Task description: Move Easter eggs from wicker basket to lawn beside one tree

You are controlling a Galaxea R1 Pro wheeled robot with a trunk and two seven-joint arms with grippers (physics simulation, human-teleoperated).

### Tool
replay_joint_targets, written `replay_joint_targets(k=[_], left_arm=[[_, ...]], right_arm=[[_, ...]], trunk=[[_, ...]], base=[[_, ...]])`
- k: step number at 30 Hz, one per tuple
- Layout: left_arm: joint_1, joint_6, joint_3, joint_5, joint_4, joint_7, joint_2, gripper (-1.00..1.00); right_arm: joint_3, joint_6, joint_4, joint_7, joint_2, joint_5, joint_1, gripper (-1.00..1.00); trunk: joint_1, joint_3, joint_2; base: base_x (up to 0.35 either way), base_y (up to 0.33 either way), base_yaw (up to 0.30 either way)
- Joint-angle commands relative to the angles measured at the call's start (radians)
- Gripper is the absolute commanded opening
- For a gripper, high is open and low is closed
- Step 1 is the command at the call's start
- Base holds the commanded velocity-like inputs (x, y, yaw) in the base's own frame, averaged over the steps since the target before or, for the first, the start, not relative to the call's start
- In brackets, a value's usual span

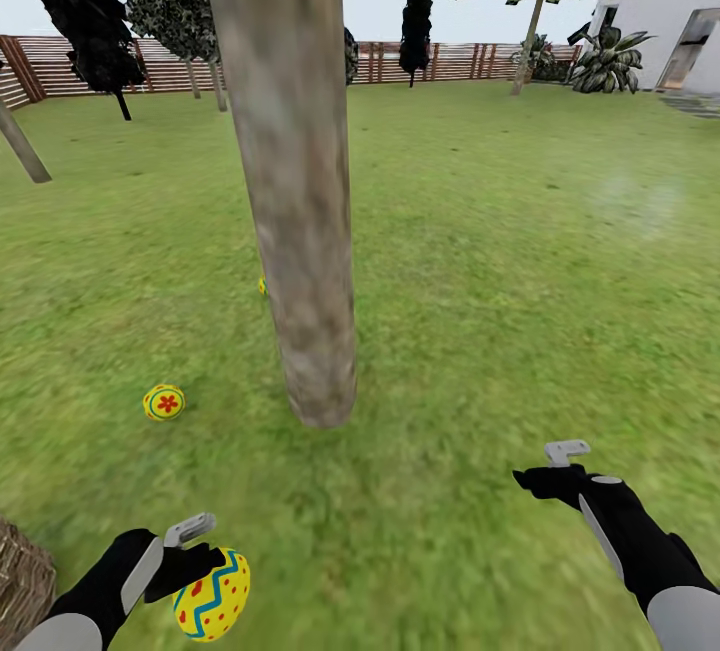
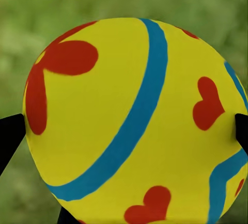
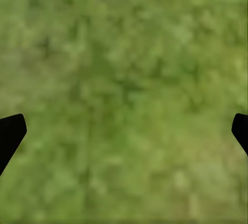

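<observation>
- The lawn (image 1: 520,261), short blurry green grass, spreads beneath both my grippers.
- The tree (image 1: 295,181), a thick, rough grey-brown trunk, stands ahead between my arms.
- My right gripper (image 1: 556,463) hangs wide and empty over grass.
- My left gripper (image 1: 200,553) clasps a smooth yellow egg (image 2: 132,126) with blue zigzags.
- A second egg (image 1: 164,402) lies ahead of my left gripper, near the trunk.
</observation>
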Motion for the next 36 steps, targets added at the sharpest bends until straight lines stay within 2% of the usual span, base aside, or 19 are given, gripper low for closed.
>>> replay_joint_targets(k=[1, 15, 19, 36], left_arm=[[0.000, 0.006, 0.005, -0.004, -0.001, -0.006, 0.000, -1.00], [0.000, 0.005, 0.014, 0.000, -0.003, -0.006, 0.003, -1.00], [0.000, 0.004, 0.015, 0.001, -0.004, -0.007, 0.004, -1.00], [0.000, 0.004, 0.015, 0.004, -0.004, -0.007, 0.004, -1.00]], right_arm=[[-0.004, 0.005, -0.002, 0.007, 0.000, 0.007, 0.000, 1.00], [-0.003, 0.005, 0.001, 0.006, 0.003, 0.007, 0.000, 1.00], [0.033, 0.005, 0.005, 0.006, 0.003, 0.007, 0.000, 1.00], [0.035, 0.005, 0.006, 0.006, 0.003, 0.006, 0.000, 1.00]], trunk=[[0.004, -0.004, -0.008], [0.057, -0.048, -0.106], [0.073, -0.060, -0.134], [0.138, -0.114, -0.253]], base=[[0.000, 0.000, 0.000], [0.000, 0.000, 0.000], [0.000, 0.000, 0.000], [0.000, 0.000, 0.000]])
